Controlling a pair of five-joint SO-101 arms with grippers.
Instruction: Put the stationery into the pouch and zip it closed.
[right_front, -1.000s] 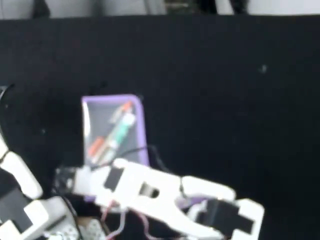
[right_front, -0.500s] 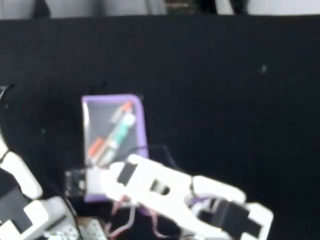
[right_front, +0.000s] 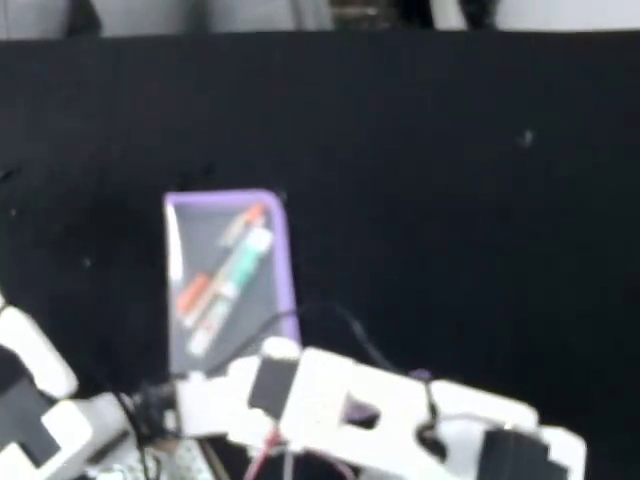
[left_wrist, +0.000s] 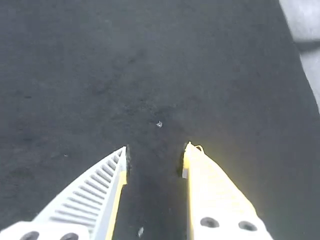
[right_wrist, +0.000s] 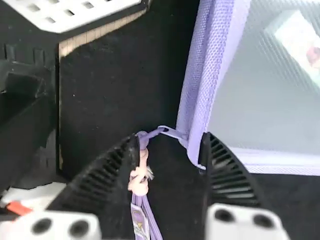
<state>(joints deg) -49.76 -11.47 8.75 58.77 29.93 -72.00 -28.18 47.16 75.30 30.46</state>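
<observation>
Both grippers stand with fingers apart: your left gripper (left_wrist: 155, 150) hangs over bare black table (left_wrist: 100, 75), and your right gripper (right_wrist: 170, 145) straddles the zip pull (right_wrist: 141, 167) at a corner of the purple pouch (right_wrist: 197, 75). That pull is a thin, soft cord, light and likely to slip aside, so pinch it close to the slider. Beyond it the pouch lies flat; its limp fabric may drag along. Farther in, the stationery (right_front: 225, 275) shows through the window.
</observation>
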